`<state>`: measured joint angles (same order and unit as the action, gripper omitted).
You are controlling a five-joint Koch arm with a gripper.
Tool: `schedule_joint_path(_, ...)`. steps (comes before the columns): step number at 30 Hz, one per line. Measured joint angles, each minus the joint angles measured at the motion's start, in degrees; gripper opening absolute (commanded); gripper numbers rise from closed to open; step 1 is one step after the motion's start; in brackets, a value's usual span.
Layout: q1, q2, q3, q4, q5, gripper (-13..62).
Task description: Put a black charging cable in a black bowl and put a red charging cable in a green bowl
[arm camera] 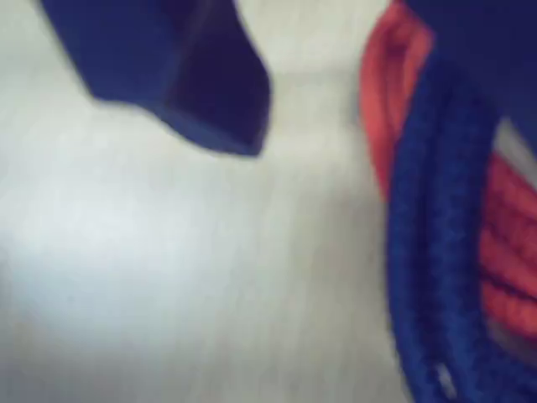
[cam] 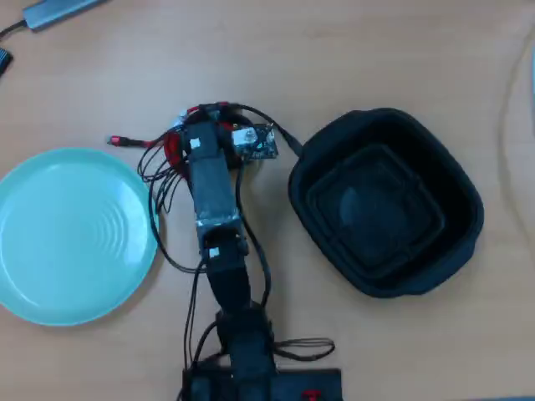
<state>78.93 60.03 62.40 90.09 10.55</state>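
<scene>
In the wrist view a dark blue jaw [arm camera: 193,84] hangs at upper left, and a blue braided cord [arm camera: 436,243] runs down the right side. A wide gap over pale tabletop separates the jaws, so my gripper [arm camera: 327,210] is open. The red charging cable [arm camera: 382,101] lies at the blue cord, with red showing on both sides of it. From overhead, the gripper [cam: 201,125] sits over the red charging cable [cam: 174,148], between the green bowl [cam: 71,234] at left and the black bowl [cam: 384,200] at right. Thin black loops, apparently the black charging cable [cam: 157,177], lie just left of the arm.
The arm reaches up from its base [cam: 251,380] at the bottom centre, trailing its own black wires. A grey device [cam: 58,10] lies at the top left corner. A pale cord [cam: 508,100] curves along the right edge. The wooden table [cam: 376,50] spreads around both bowls.
</scene>
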Motion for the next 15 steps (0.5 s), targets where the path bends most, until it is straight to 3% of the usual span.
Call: schedule_joint_path(15, -0.4, -1.1, -0.4, 0.4, 1.4, 34.3)
